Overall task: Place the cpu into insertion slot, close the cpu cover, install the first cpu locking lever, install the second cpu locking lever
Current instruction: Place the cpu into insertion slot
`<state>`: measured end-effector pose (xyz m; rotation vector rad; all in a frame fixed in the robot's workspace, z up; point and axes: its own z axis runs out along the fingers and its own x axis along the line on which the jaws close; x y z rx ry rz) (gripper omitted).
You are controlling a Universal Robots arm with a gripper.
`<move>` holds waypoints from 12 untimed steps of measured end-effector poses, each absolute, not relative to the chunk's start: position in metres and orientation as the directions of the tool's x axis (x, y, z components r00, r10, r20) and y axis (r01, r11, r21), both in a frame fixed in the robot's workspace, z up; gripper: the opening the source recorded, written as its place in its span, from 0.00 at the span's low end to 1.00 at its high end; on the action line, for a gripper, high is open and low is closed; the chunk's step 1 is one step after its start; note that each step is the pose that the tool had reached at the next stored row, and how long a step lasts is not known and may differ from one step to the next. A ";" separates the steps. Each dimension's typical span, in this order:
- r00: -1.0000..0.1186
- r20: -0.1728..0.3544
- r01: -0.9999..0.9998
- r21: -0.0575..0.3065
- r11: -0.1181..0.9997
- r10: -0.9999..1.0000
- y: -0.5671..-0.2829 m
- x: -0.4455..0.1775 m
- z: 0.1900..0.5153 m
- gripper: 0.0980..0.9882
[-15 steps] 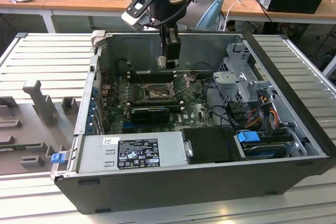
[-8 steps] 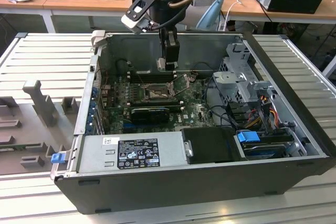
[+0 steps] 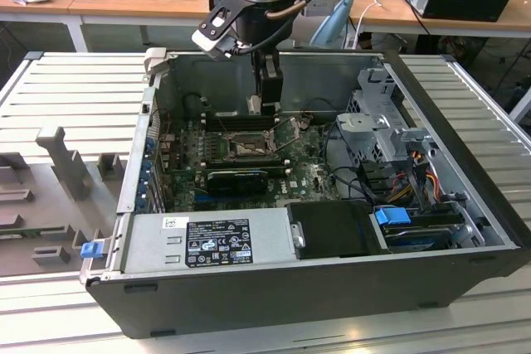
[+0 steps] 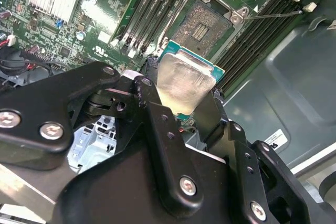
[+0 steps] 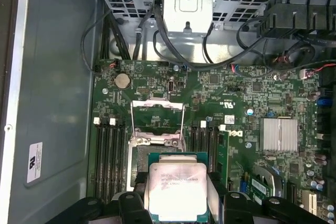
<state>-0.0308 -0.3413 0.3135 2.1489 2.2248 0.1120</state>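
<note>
The cpu (image 4: pixel 184 80), a flat square chip with a pale metal face and a green edge, is pinched between the black fingers (image 4: pixel 149 95) of my gripper (image 4: pixel 181 103), which is shut on it. In the first wrist view the cpu (image 5: pixel 176 190) hangs over the near part of the insertion slot (image 5: pixel 137 163) and hides most of it. Ahead of the chip, the dark recess of the insertion slot (image 4: pixel 203 24) lies bare. The cpu cover (image 5: pixel 157 114) stands swung open past the socket. A thin locking lever (image 4: pixel 273 14) juts out to one side. In the exterior view the gripper (image 3: pixel 265 107) hovers above the insertion slot (image 3: pixel 249 148) inside the open case.
Long black memory slots (image 5: pixel 110 156) flank the socket on both sides. A black graphics card (image 3: pixel 236 178) lies just in front of it, with the power supply (image 3: pixel 211 242) beyond. A metal drive cage (image 3: pixel 377 134) and cables fill the exterior view's right. A finned heat sink (image 5: pixel 280 134) sits on the board.
</note>
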 end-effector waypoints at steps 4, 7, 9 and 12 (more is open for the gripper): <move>-0.035 0.017 0.996 0.084 0.034 0.999 -0.341 -0.031 0.313 0.48; -0.035 0.017 0.996 0.084 0.034 0.999 -0.341 -0.031 0.312 0.48; -0.035 0.017 0.996 0.084 0.034 0.999 -0.341 -0.031 0.311 0.48; -0.035 0.017 0.996 0.084 0.034 0.999 -0.341 -0.031 0.310 0.48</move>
